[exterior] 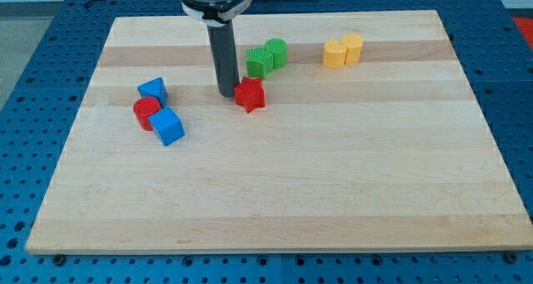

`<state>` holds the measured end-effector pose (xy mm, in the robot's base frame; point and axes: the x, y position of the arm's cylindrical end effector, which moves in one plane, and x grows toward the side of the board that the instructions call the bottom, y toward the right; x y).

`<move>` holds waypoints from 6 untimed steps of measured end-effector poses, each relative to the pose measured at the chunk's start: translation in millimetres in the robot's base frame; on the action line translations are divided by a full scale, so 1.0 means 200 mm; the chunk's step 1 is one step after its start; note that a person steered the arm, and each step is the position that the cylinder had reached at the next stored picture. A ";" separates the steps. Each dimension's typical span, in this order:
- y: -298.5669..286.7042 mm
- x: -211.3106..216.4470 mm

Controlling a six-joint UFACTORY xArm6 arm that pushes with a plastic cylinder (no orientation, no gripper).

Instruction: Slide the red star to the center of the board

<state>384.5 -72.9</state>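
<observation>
The red star (250, 94) lies on the wooden board (333, 184), up and left of the board's middle. My tip (227, 94) stands touching the star's left side. The rod rises straight up from there to the arm at the view's top.
Two green blocks (266, 58) sit just above and right of the star. Two yellow blocks (343, 50) sit at the upper right. At the left lie a blue block (153, 90), a red cylinder (146, 112) and a blue cube (167, 127), close together.
</observation>
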 end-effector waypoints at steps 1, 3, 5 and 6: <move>0.09 0.04; 0.11 0.08; 0.14 0.16; 0.15 0.16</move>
<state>417.4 -42.0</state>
